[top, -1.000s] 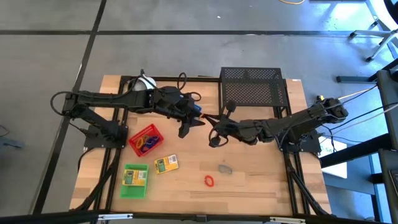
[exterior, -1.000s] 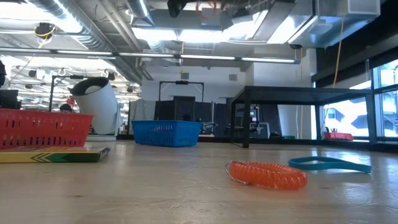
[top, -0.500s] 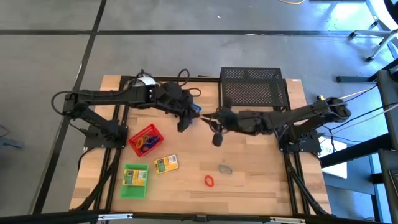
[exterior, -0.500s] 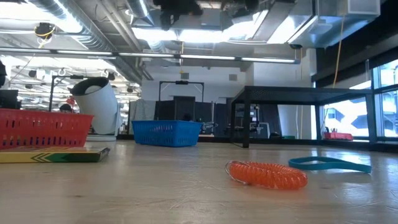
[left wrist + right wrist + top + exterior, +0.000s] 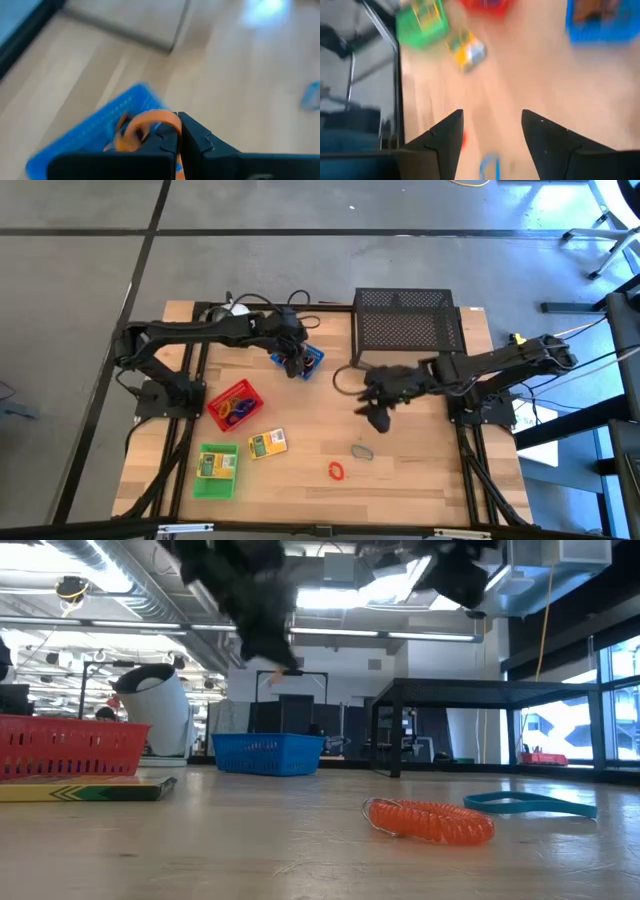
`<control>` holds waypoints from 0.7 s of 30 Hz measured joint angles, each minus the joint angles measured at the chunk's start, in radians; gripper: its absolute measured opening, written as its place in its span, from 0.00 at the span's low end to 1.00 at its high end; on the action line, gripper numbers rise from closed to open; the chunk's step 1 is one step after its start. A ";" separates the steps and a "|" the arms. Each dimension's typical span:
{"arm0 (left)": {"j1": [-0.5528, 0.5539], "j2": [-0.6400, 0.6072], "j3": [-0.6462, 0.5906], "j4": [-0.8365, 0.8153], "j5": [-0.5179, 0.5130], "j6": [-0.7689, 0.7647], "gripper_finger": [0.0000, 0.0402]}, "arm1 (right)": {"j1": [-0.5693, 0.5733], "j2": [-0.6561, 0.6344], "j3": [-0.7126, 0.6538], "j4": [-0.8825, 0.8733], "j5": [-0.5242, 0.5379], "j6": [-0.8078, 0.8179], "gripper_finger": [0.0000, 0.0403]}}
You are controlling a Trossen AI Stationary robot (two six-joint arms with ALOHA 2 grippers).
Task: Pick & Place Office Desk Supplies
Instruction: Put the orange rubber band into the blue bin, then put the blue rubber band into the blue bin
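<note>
My left gripper [image 5: 296, 366] hangs above the blue tray [image 5: 311, 358], shut on an orange loop [image 5: 149, 123]. The low view shows it pointing down [image 5: 268, 650] with a bit of orange at its tip. My right gripper [image 5: 378, 418] is open and holds nothing, a little to the far side of the grey loop [image 5: 362, 451]. A red coiled loop [image 5: 337, 471] lies on the table nearby. The red tray [image 5: 233, 404] holds several loops. A yellow-green box sits in the green tray [image 5: 217, 470], and another box [image 5: 267, 443] lies beside it. My left gripper pinches the orange loop between its two shut fingers [image 5: 192, 137], coming from above and pointing down. Part of the band [image 5: 170, 119] arches out beside the fingertips. The loop is lifted clear and hangs over the blue tray.
The black wire-mesh rack [image 5: 408, 320] stands at the far edge, right of the blue tray. A white round object [image 5: 160, 710] sits at the far left. In the low view, an orange coil [image 5: 430, 820] and a teal band [image 5: 530, 804] lie on the near table.
The two grippers met mid-table over the orange loop. My left gripper has since drawn toward the far edge with it and now hangs over the blue tray, tipped down. My right gripper has swung away toward the near right, toward the grey loop.
</note>
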 joint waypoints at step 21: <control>0.040 0.084 -0.042 -0.059 -0.125 0.044 0.24 | 0.190 0.350 0.000 -0.114 -0.119 0.162 0.44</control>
